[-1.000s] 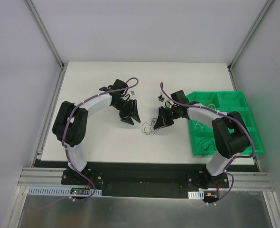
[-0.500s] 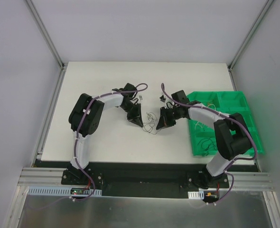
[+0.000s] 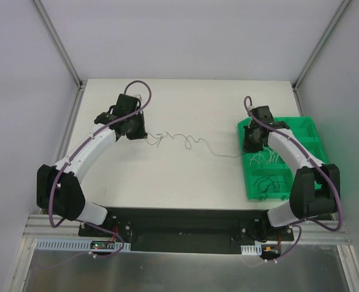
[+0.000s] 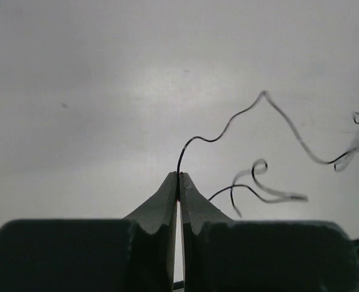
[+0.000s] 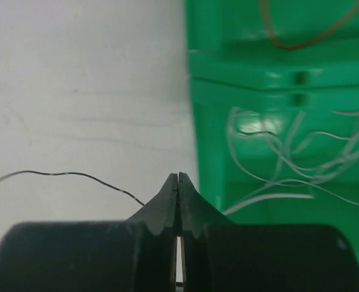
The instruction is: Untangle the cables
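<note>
The cables [image 3: 188, 141] lie drawn out as a thin wavy strand across the middle of the white table [image 3: 185, 182]. My left gripper [image 3: 145, 135] is at the strand's left end. In the left wrist view it [image 4: 179, 176] is shut on a dark cable [image 4: 228, 125] that rises from its tips and runs off right; a second curled strand [image 4: 258, 182] lies beside it. My right gripper [image 3: 247, 149] hangs at the left edge of the green tray [image 3: 313, 131]. It [image 5: 178, 176] is shut, and a dark cable [image 5: 64, 174] runs in under its left finger; the pinch point is hidden.
The green tray [image 5: 216, 73] has several compartments; whitish wires [image 5: 289, 158] lie in one and a red-orange wire [image 5: 301, 39] in the one beyond. Further dark wires [image 3: 268, 184] rest in a near compartment. Grey walls enclose the table.
The left gripper shut on a cable at the central knot. Both arms then swung apart, left to the back left, right to the tray, drawing the knot out into a long strand.
</note>
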You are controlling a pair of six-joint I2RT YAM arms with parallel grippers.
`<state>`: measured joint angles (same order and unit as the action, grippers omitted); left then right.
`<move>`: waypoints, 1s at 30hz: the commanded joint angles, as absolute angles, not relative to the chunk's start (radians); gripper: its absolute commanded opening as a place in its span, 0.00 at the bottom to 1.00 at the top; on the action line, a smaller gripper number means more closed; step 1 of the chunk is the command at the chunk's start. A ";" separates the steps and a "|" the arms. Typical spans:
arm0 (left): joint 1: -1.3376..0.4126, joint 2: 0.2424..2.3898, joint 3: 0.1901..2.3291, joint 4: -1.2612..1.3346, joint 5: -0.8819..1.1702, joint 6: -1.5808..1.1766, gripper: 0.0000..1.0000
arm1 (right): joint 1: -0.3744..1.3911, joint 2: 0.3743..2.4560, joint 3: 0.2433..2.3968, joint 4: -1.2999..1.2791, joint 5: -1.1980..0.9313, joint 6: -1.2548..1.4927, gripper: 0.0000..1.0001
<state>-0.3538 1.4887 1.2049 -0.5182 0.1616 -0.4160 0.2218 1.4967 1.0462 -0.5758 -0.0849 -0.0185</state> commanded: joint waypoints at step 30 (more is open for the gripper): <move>-0.190 1.526 1.038 -0.581 0.360 -0.497 0.00 | 0.187 1.380 1.212 -0.664 -0.042 -0.037 0.00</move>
<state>-0.0273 1.4212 0.9852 -0.6353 0.1009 -0.5560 0.1040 1.3579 1.1633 -0.7170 0.1104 -0.0196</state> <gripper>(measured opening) 0.004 0.007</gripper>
